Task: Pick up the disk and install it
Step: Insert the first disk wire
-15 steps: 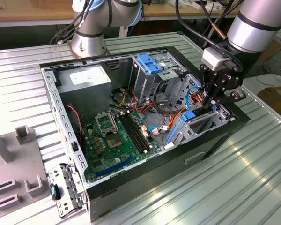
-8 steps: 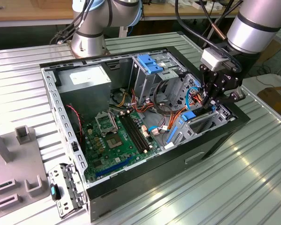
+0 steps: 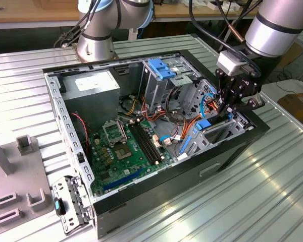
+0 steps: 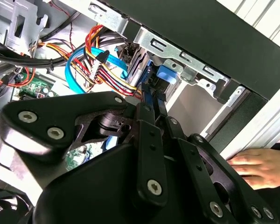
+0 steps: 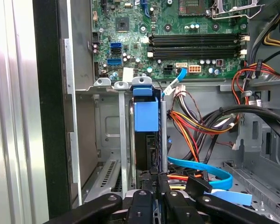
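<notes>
you've got an open black computer case (image 3: pixel 156 201) on a ribbed metal table (image 3: pixel 252 201), green motherboard (image 3: pixel 126 156) flat on its floor, grey power-supply box (image 3: pixel 93 85) in one corner, blue-handled drive cage (image 3: pixel 164 75) near it, blue data cable (image 5: pixel 200 167) beside orange-yellow-red wires (image 5: pixel 196 128), grey fixtures (image 3: pixel 20 176) at the exterior view's left.

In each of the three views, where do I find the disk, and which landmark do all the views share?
Exterior view: the disk stands on edge in the drive bay on the exterior view's right, by the pincer.
First wrist view: the disk, blue rail facing the camera, is ahead of the pincer.
Second wrist view: the disk is beside the metal bay bracket.
Shared landmark: the green motherboard.
</notes>
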Controlling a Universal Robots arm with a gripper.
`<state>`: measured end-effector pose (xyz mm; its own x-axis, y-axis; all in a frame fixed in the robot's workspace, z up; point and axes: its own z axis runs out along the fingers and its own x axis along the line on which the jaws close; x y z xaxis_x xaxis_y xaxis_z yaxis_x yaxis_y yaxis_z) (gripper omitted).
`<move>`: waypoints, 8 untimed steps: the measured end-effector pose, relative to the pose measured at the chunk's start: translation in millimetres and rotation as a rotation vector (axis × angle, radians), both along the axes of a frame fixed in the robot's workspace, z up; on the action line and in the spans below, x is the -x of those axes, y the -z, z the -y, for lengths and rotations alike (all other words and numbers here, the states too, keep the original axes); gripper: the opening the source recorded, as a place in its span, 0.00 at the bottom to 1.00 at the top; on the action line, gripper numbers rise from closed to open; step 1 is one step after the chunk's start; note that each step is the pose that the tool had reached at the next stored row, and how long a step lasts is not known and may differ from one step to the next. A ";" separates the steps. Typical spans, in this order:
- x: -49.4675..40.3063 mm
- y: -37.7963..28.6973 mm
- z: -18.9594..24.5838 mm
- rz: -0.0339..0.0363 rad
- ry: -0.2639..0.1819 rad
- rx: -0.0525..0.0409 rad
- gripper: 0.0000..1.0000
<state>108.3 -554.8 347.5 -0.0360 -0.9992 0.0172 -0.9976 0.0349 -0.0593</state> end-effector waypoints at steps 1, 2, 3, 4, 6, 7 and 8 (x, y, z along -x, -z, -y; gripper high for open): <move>0.0 0.0 0.0 0.0000 0.001 0.0000 0.16; 0.0 0.0 0.0 0.0000 0.001 0.0000 0.16; 0.0 0.0 -0.1 0.0001 0.002 0.0000 0.16; 0.0 0.0 -0.4 0.0000 0.003 0.0000 0.16; 0.0 0.1 -1.2 0.0001 0.004 -0.0001 0.16; 0.0 0.0 -1.3 0.0000 0.005 -0.0001 0.16; 0.0 0.0 -1.3 0.0000 0.006 0.0000 0.16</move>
